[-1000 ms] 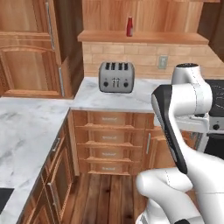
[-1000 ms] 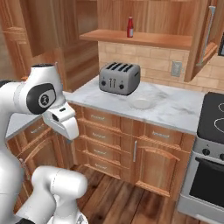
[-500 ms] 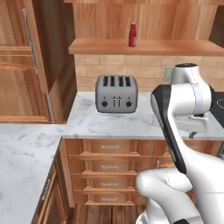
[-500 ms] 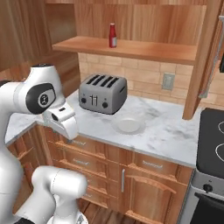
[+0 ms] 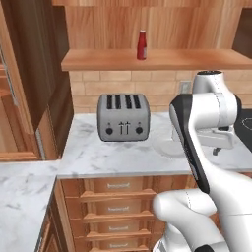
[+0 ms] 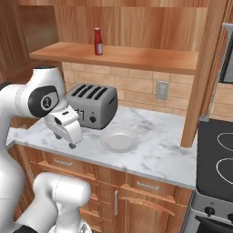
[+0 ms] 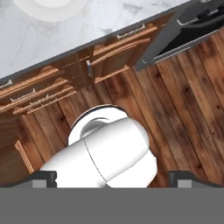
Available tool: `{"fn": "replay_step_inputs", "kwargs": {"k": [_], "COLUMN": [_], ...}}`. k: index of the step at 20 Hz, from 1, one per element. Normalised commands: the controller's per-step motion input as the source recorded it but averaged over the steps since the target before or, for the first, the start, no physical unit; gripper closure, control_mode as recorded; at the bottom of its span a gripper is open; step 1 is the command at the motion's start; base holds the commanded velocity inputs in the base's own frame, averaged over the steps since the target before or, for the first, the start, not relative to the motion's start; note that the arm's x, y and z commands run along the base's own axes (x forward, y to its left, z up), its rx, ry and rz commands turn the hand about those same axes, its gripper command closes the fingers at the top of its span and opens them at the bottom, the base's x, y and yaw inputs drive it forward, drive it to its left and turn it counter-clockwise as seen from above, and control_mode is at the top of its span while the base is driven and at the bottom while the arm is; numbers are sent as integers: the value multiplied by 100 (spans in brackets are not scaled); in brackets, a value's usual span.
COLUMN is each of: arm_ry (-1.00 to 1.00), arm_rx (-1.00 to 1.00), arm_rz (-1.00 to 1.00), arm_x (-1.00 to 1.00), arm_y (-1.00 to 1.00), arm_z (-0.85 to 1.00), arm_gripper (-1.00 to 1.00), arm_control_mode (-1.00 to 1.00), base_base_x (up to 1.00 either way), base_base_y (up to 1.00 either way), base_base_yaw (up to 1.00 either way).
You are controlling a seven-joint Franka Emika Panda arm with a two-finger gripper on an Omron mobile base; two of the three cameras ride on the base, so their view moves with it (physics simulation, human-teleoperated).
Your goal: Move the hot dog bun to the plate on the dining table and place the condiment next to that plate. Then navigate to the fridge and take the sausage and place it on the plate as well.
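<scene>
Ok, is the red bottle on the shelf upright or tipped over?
Upright. The red bottle stands on its base on the wooden shelf, white cap on top, above the toaster.

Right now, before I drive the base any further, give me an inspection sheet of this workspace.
Surface: marble counter over wooden drawers.
Job's things: red bottle upright on the wooden shelf; a shallow white dish lies on the counter right of the toaster; bun, sausage nothing seen.
Clutter: grey four-slot toaster.
Pincer: pincer open, holding nothing, hanging over the floor and my own base, short of the counter.
Cables: nothing seen; wall outlet unused.
Surroundings: stove to the right, wood floor.
</scene>
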Motion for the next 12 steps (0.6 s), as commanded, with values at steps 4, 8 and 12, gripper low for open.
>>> {"fn": "replay_step_inputs", "kwargs": {"k": [4, 8, 12], "arm_ry": [0, 0, 0], "arm_rx": [0, 0, 0], "arm_rz": [0, 0, 0], "arm_x": [0, 0, 0], "arm_y": [0, 0, 0], "arm_z": [0, 0, 0], "arm_gripper": [-100, -100, -100], "arm_control_mode": [100, 100, 100], "base_base_x": [45, 51, 52], "base_base_y": [25, 27, 27], "base_base_yaw": [-19, -17, -17]}}
